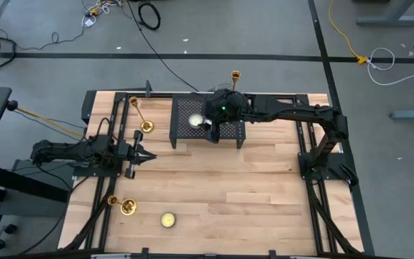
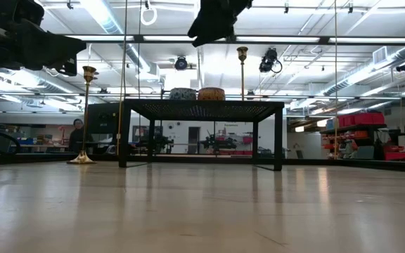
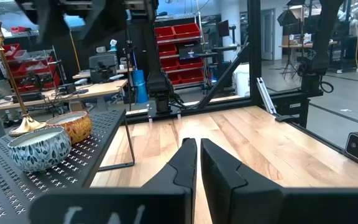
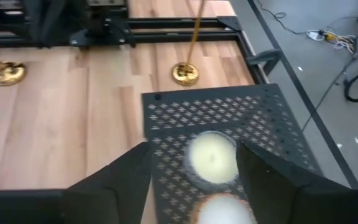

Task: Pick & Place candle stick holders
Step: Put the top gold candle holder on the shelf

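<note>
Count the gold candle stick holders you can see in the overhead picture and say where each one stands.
3. One candle stick holder stands left of the black rack, a second on the rack at its back right, a third near the front-left corner.

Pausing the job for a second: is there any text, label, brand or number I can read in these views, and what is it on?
No text can be read in any view.
Left pincer: pale marks on the housing below its fingers, too blurred to read.
Red bins in the room behind: no legible labels.
Black mesh rack, candle, candle stick holders: no markings visible.
</note>
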Action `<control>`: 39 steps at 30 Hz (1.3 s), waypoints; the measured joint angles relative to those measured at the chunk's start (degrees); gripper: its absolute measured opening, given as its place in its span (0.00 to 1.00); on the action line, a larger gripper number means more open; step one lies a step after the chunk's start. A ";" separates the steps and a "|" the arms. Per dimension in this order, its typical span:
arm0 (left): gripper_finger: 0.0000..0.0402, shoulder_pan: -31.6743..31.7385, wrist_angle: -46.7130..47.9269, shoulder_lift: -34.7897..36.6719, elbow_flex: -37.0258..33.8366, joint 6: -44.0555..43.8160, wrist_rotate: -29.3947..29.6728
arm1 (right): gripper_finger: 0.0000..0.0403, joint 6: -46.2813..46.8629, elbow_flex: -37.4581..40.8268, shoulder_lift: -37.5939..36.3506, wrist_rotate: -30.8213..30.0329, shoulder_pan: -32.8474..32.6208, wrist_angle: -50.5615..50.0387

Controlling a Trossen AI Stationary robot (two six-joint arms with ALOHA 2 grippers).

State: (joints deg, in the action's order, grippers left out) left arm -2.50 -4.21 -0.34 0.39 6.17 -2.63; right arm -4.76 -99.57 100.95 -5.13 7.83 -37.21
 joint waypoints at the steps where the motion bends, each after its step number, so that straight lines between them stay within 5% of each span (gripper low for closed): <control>1: 0.06 0.00 -0.01 -0.01 0.00 -0.01 0.00 | 0.56 -0.08 0.00 0.00 0.00 -0.56 0.02; 8: 0.06 0.02 0.00 -0.02 0.00 0.00 0.00 | 0.48 -0.15 1.85 -0.14 0.04 -3.08 5.07; 16: 0.06 0.02 0.19 -0.02 0.02 -0.02 0.02 | 0.39 0.22 17.43 -6.63 0.22 -5.49 19.54; 23: 0.06 0.02 0.15 -0.02 0.02 0.00 0.00 | 0.32 -0.19 31.04 -17.35 0.24 -7.27 23.11; 29: 0.06 0.00 0.08 -0.02 0.00 0.00 0.02 | 0.25 -0.07 43.96 -27.93 7.13 -7.61 29.48; 39: 0.06 0.00 0.14 -0.02 0.00 0.00 0.02 | 0.14 3.26 56.85 -41.04 9.11 -8.19 31.89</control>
State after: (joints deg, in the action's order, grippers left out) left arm -2.50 -4.07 -0.36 0.38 6.17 -2.61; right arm -1.50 -42.72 59.90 3.99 -0.36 -5.32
